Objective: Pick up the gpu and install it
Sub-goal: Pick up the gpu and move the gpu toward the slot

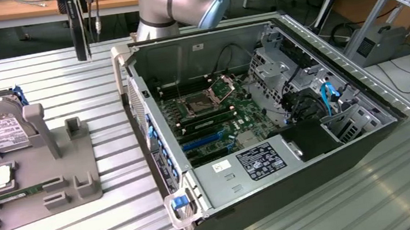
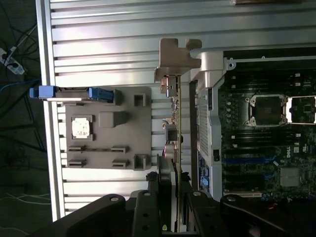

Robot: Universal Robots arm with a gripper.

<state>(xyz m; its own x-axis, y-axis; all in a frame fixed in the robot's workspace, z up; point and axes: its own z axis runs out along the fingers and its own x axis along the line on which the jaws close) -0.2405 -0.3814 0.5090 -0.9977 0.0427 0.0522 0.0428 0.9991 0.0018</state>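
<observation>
My arm [image 1: 180, 2] is smooth silver-grey tubing with rounded joint housings. My hand [image 2: 174, 175] is matte black and blocky, dotted with small round screws [image 2: 114, 198].

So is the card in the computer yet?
Not yet, it's out. The gpu is held edge-on between the fingers, outside the computer case.

Grey arm [image 1: 179, 2], gripper [image 2: 174, 183] tight on the gpu [image 2: 173, 133].
</observation>
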